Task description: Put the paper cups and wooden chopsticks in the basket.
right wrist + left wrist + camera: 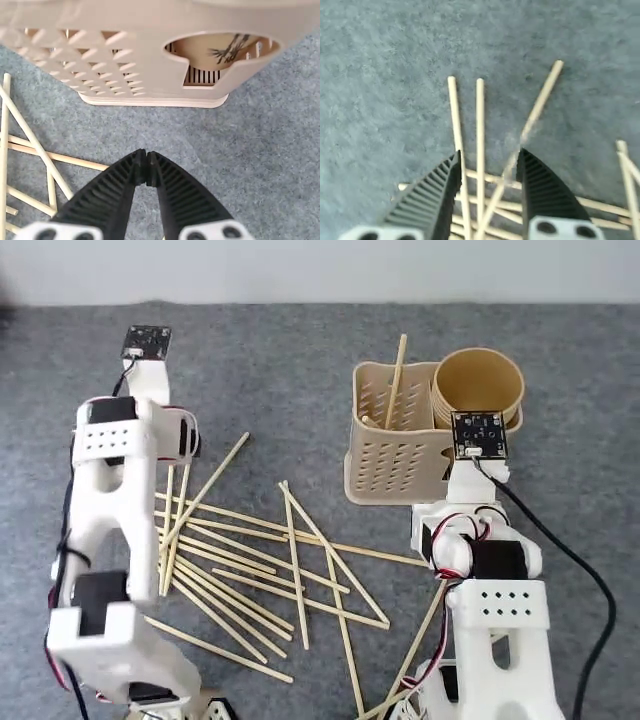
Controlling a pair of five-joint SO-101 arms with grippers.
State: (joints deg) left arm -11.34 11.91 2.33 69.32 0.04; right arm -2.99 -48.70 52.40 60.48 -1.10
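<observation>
Done: paper cups (478,385) stacked in one compartment of the basket (395,465); at least one upright chopstick (397,375) in the other.
Remaining: loose chopsticks (250,560) — a good many — scattered on the grey mat (300,350) between the arms.
Left gripper (489,154): jaws parted, astride chopstick ends, nothing gripped.
Right gripper (146,156): jaws pressed together, empty — near the basket's wall.

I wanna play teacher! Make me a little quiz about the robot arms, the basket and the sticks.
1. True or false: the paper cups are already in the basket.
2. The right gripper is: A) open, B) shut with nothing in it, C) holding a cup.
3. Fill in: the open left gripper hangs over loose wooden ____.
Key: 1 true; 2 B; 3 chopsticks.
</observation>
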